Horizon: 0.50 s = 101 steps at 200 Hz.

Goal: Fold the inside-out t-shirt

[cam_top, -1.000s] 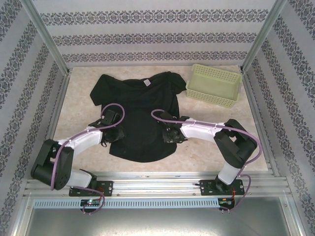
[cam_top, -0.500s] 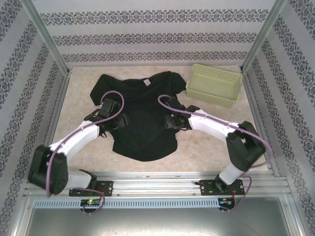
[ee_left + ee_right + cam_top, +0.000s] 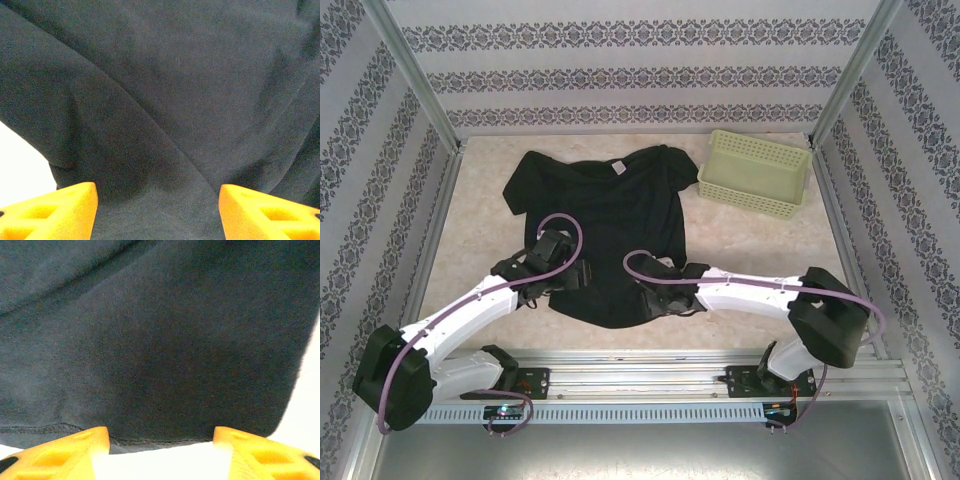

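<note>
The inside-out t-shirt [image 3: 610, 225], black with a small white tag [image 3: 617, 168] at its collar, lies spread on the table with its hem toward me. My left gripper [image 3: 570, 272] hovers over the shirt's lower left part; in the left wrist view its orange fingers [image 3: 55, 212] stand wide apart over creased black fabric [image 3: 175, 100], pinching nothing. My right gripper [image 3: 652, 298] is at the lower right hem. Its orange fingers [image 3: 265, 450] are spread either side of the hem edge [image 3: 150, 440], with bare table showing below.
A pale green perforated basket [image 3: 755, 172] stands at the back right, next to the shirt's right sleeve. Patterned walls and metal posts close in the table [image 3: 480, 230] on three sides. The arm bases sit on the rail at the near edge.
Both grippers moved away up the shirt and opened, then came back toward the near hem. The shirt's lower part has narrowed slightly.
</note>
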### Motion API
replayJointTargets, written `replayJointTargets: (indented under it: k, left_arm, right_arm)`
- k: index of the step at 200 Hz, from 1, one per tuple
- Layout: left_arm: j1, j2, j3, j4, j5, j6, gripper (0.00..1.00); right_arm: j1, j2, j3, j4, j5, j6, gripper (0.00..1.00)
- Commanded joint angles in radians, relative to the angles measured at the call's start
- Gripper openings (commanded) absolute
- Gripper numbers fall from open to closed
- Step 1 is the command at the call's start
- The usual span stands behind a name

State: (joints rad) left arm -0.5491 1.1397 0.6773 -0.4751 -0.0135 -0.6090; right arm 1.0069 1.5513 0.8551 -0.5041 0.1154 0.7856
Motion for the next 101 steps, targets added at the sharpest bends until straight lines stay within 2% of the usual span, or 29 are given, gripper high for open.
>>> replayJointTargets:
  k: [1,28,49,84,101]
  left_arm:
    - [-0.023,0.008,-0.020,0.044,0.003,-0.015,0.66]
    - [-0.032,0.004,-0.044,0.059,0.005,-0.014,0.66]
    - [-0.038,0.000,-0.056,0.062,0.008,-0.011,0.66]
    - [-0.060,-0.015,-0.079,0.098,0.015,0.017,0.66]
    - [-0.093,-0.032,-0.090,0.143,0.027,0.045,0.66]
  right_arm:
    - [0.021,0.071,-0.001,0.041,0.002,0.078,0.56]
    - [0.027,0.138,0.012,0.064,0.005,0.081,0.48]
    - [0.027,0.153,0.023,0.053,0.026,0.077,0.35]
    - [0.029,0.078,0.034,-0.002,0.063,0.073,0.08]
    - [0.028,0.015,0.042,-0.028,0.073,0.062,0.02]
